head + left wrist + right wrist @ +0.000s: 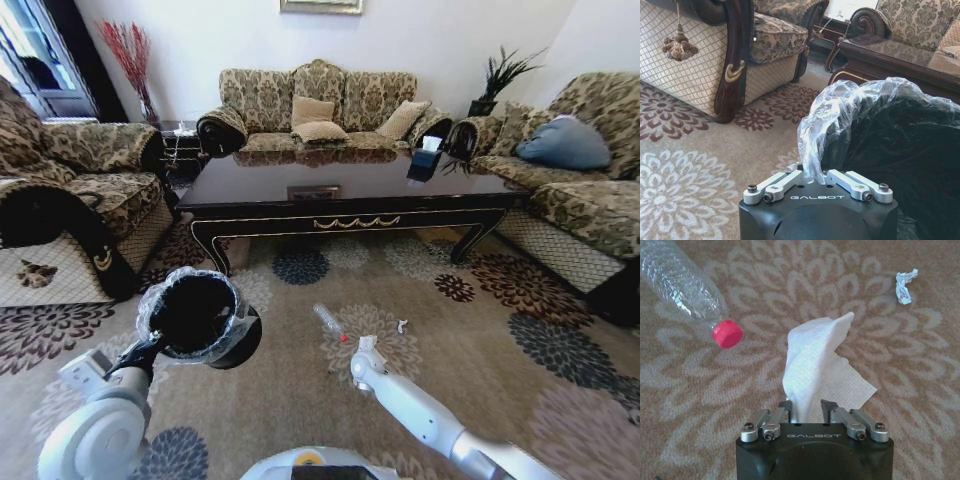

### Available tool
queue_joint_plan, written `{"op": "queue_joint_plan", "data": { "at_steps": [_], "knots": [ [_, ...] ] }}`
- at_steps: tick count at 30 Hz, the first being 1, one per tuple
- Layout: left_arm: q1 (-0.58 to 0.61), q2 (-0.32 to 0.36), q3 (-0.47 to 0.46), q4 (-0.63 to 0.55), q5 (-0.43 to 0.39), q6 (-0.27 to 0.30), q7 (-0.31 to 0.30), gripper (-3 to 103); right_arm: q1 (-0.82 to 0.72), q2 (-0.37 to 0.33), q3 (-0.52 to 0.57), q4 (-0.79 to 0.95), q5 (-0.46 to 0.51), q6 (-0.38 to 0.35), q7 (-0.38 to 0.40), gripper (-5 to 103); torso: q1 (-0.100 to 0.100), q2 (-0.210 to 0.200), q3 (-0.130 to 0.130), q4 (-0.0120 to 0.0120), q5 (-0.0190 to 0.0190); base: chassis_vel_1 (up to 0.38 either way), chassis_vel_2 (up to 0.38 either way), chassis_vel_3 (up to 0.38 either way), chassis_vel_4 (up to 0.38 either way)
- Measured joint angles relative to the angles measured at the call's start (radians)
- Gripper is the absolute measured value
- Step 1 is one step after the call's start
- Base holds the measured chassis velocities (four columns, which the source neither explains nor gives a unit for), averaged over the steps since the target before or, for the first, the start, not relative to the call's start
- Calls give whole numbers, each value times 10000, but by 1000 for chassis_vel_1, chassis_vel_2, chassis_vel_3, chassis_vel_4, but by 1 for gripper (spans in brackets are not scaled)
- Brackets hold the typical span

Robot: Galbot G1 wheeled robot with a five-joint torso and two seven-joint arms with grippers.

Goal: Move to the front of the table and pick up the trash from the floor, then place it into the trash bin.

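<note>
1. Gripping the trash bin [195, 318] by its near rim, the left gripper [812, 176] has its fingers [780, 184] closed on the clear plastic liner [840, 107] folded over the edge. The bin is a single small round black bucket, and it is hanging off the carpet [270, 400], ahead and to the right of this gripper.

2. Lying beyond the bin, across the carpet from the left gripper, the table [340, 190] is showing a glossy dark brown top, curved legs and a gold scroll on its front apron. Two tables are in sight, the other a small side table by the sofa.

3. Lying on the carpet ahead of the right gripper and off toward the bin's side, one clear crinkled plastic bottle [682, 282] is pointing its pink cap [726, 333] roughly back toward that gripper. It is touching neither gripper.

4. Closing around one sheet of white tissue [815, 365] on the carpet, the right gripper [809, 410] is not yet holding it, its fingers [774, 421] still apart at the sheet's near end. The sheet is standing up from between them and leaning away from the gripper, with one corner spreading flat beside it.

5. Resting farther out from the right gripper, on the side away from the bin, one small crumpled white paper scrap [904, 286] is lying alone on the carpet, well apart from the tissue.

6. Counting the litter: one bottle, one tissue, one crumpled scrap, three pieces in all, all of them lying on the floor.
</note>
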Motion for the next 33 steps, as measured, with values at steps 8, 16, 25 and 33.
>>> {"op": "queue_joint_plan", "data": {
  "at_steps": [8, 16, 25, 33],
  "knots": [
    [-10, -12, 31, 1, 96, 0, 13, 3, -17, -200, -36, 275, -76, 129, -96, 8, 0, 0, 0, 2, 0, 0, 0, 0, 0],
    [-43, 12, 49, 1, 102, 0, 17, 3, -108, -722, -105, 1007, -236, 221, -129, 0, 0, 0, 0, -1, 0, 0, 0, 0, 0],
    [-101, 70, 144, 2, 149, 0, 40, 3, 302, -1648, -354, 2930, -691, 742, -337, 0, 0, 0, 0, 0, 0, 0, 0, 0, 0],
    [-134, 48, 331, 1, 268, 0, 140, 3, 2081, -2369, -1309, 4900, -852, 1716, -1525, 0, 0, 0, 0, 1, -2, 0, 0, 0, 0]
  ]
}}
